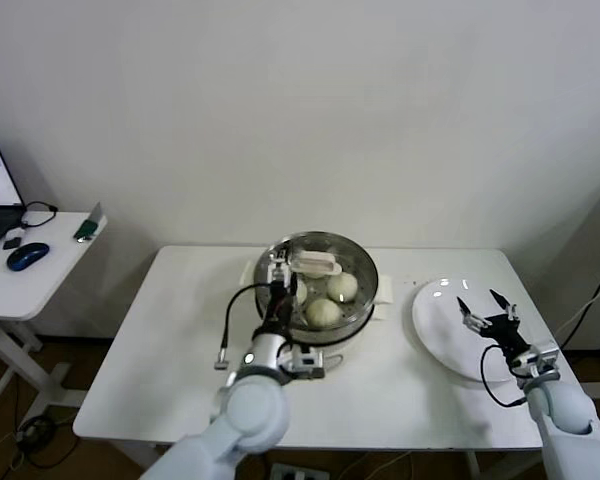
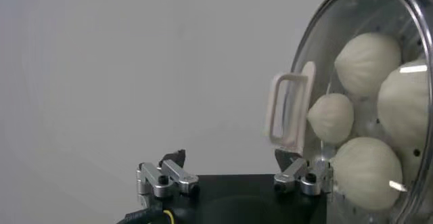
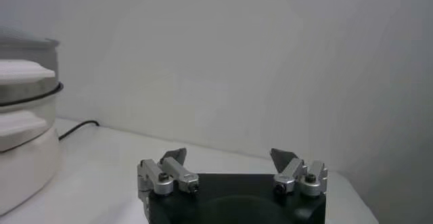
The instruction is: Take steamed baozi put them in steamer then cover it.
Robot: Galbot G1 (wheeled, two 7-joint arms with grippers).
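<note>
The steamer stands mid-table with the glass cover lying on it, its cream bar handle on top. Several baozi show through the glass. My left gripper is open and empty over the pot's left rim, just beside the handle. In the left wrist view the gripper stands open, with the handle and the baozi behind the glass cover close by one finger. My right gripper is open and empty above the white plate; it also shows open in the right wrist view.
The plate is bare, right of the steamer. The steamer's white base shows at the edge of the right wrist view. A side table at the far left holds a laptop and a blue mouse. The white table ends near my body.
</note>
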